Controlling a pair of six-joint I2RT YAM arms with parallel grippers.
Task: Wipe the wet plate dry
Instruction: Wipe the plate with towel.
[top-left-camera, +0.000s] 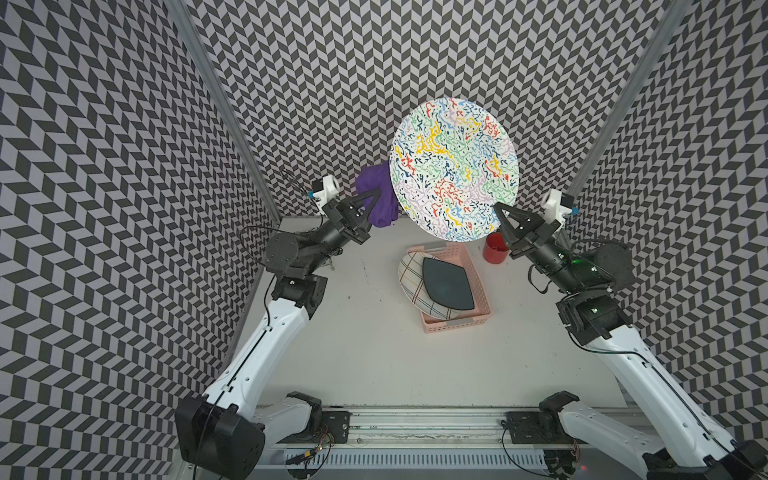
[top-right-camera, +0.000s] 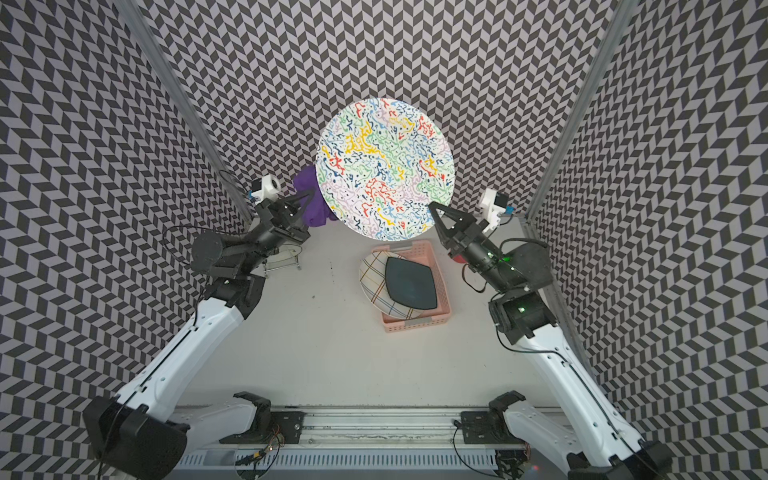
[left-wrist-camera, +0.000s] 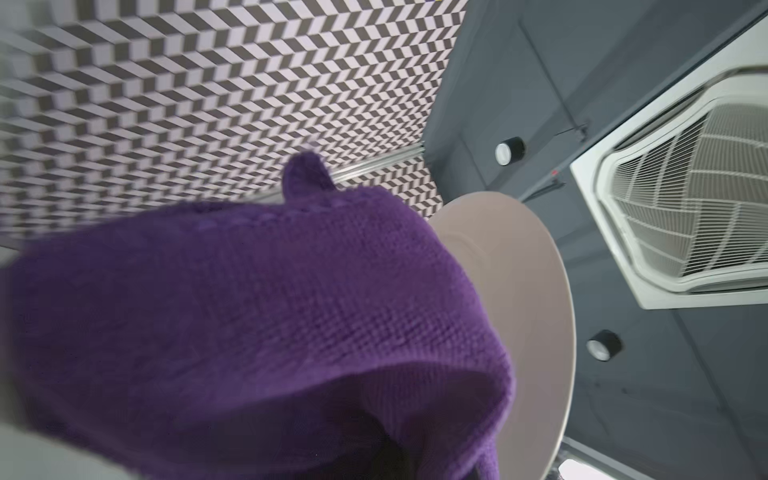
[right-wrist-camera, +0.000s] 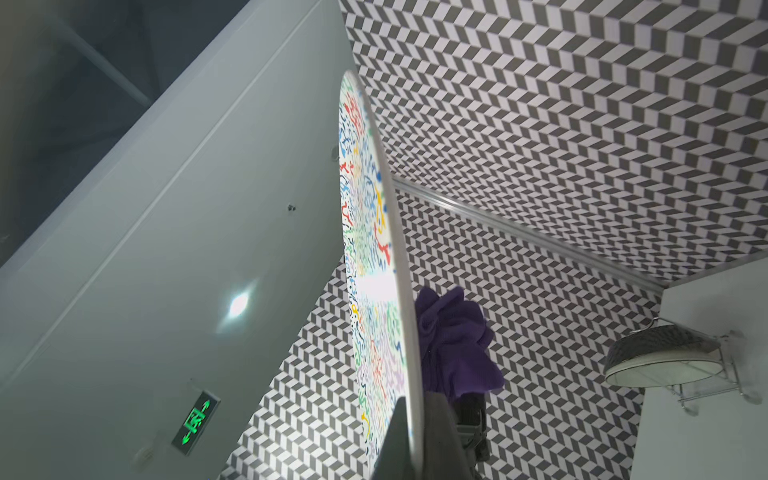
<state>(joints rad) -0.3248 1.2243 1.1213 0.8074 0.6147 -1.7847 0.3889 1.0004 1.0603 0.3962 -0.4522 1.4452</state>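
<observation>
A round plate (top-left-camera: 455, 166) (top-right-camera: 384, 166) with colourful squiggles is held up in the air, tilted with its patterned face toward the top cameras. My right gripper (top-left-camera: 496, 206) (top-right-camera: 430, 204) (right-wrist-camera: 415, 411) is shut on its lower right rim, one finger on each face. My left gripper (top-left-camera: 378, 190) (top-right-camera: 316, 190) is shut on a bunched purple cloth (top-left-camera: 384, 212) (top-right-camera: 316, 214) (right-wrist-camera: 453, 340) that sits against the plate's plain underside (left-wrist-camera: 519, 291) at its left edge. In the left wrist view the cloth (left-wrist-camera: 249, 311) covers the fingers.
A pink basket (top-left-camera: 457, 324) on the white table holds a plaid plate (top-left-camera: 409, 270) and a dark plate (top-left-camera: 446, 284). A red cup (top-left-camera: 494, 249) stands under the right gripper. A wire rack (top-right-camera: 284, 259) (right-wrist-camera: 665, 353) stands at the back left. Chevron walls close three sides.
</observation>
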